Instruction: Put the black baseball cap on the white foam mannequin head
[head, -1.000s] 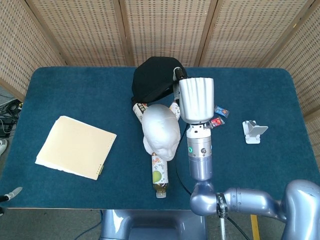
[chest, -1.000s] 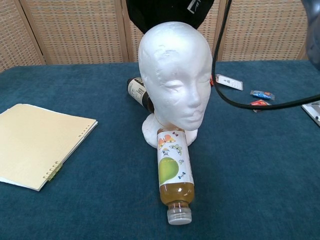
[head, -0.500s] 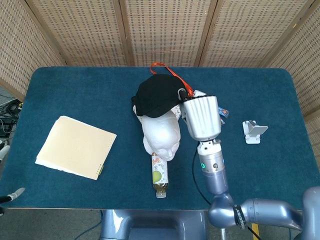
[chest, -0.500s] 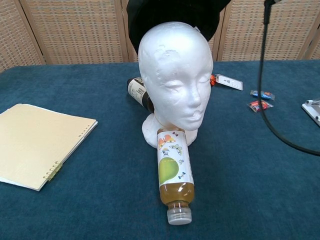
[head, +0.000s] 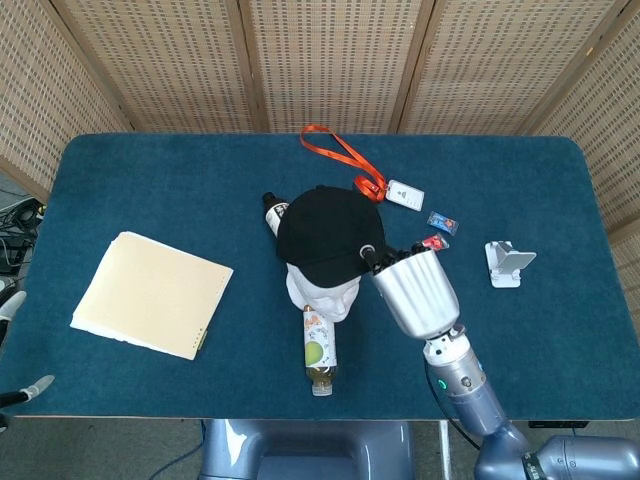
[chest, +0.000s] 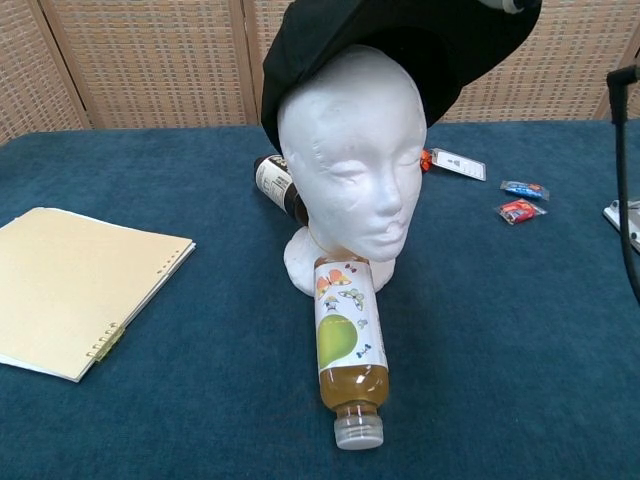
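The black baseball cap (head: 328, 232) sits on top of the white foam mannequin head (head: 331, 291), covering its crown. In the chest view the cap (chest: 400, 40) lies tilted over the mannequin head (chest: 350, 150), its brim raised toward the right. My right hand (head: 372, 256) grips the cap's edge beside the head, mostly hidden behind its ribbed forearm; only a sliver of that right hand (chest: 512, 4) shows at the top of the chest view. Of my left hand (head: 22, 392) just spread fingertips show at the table's near left edge, holding nothing.
A juice bottle (head: 319, 352) lies in front of the mannequin's base, and a dark bottle (head: 272, 212) lies behind it. A cream notebook (head: 150, 293) lies at the left. An orange lanyard (head: 340, 152) with badge, small packets (head: 440, 222) and a white stand (head: 508, 264) lie at the right.
My right hand has drawn the cap from behind the mannequin forward and down onto its crown. The arm has swung toward the table's near edge, uncovering the lanyard.
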